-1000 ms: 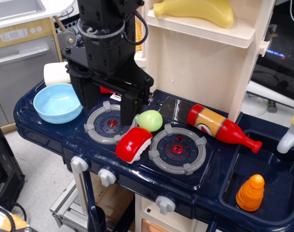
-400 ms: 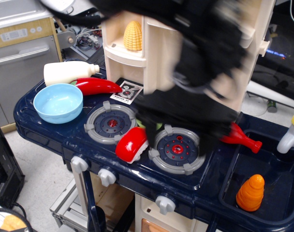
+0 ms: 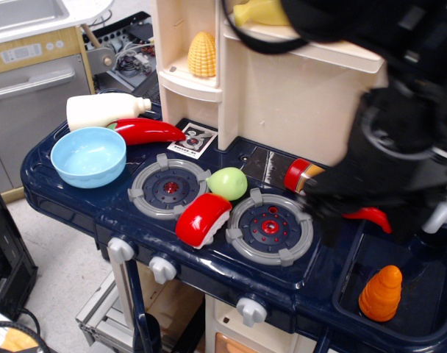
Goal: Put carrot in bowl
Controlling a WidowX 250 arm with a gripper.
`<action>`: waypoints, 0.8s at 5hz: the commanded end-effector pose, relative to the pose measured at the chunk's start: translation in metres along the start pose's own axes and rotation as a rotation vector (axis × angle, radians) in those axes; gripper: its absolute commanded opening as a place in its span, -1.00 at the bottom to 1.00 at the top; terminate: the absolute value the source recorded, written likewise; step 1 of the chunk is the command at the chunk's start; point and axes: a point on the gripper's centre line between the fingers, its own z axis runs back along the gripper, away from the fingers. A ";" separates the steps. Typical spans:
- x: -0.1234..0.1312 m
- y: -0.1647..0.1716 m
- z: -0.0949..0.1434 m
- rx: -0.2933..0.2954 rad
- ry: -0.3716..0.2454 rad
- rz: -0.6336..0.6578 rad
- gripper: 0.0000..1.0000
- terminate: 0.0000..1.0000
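Note:
The carrot (image 3: 381, 293), a stubby orange ridged cone, stands upright in the dark sink basin at the front right. The light blue bowl (image 3: 88, 156) sits empty at the counter's left end. My gripper (image 3: 366, 223) is a motion-blurred black mass over the right side of the stove, above and left of the carrot and apart from it. Its two fingers hang down with a gap between them and nothing in it. The red bottle's neck shows through the gap.
A red-and-white toy (image 3: 202, 219) and a green ball (image 3: 228, 183) lie between the two burners (image 3: 271, 228). A red chili (image 3: 146, 131) and a white bottle (image 3: 106, 110) lie behind the bowl. A corn cob (image 3: 202, 54) stands on the shelf. A red bottle (image 3: 303, 174) is partly hidden by the arm.
The arm has swept from above the left burner across the stove to the right side, near the sink. The objects on the counter have not moved.

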 end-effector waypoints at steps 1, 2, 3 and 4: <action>0.007 -0.031 -0.003 -0.142 0.010 0.050 1.00 -1.00; -0.003 -0.041 -0.017 -0.161 -0.004 0.074 1.00 -1.00; -0.010 -0.043 -0.038 -0.196 -0.011 0.076 1.00 -1.00; -0.018 -0.041 -0.052 -0.189 -0.004 0.087 1.00 -1.00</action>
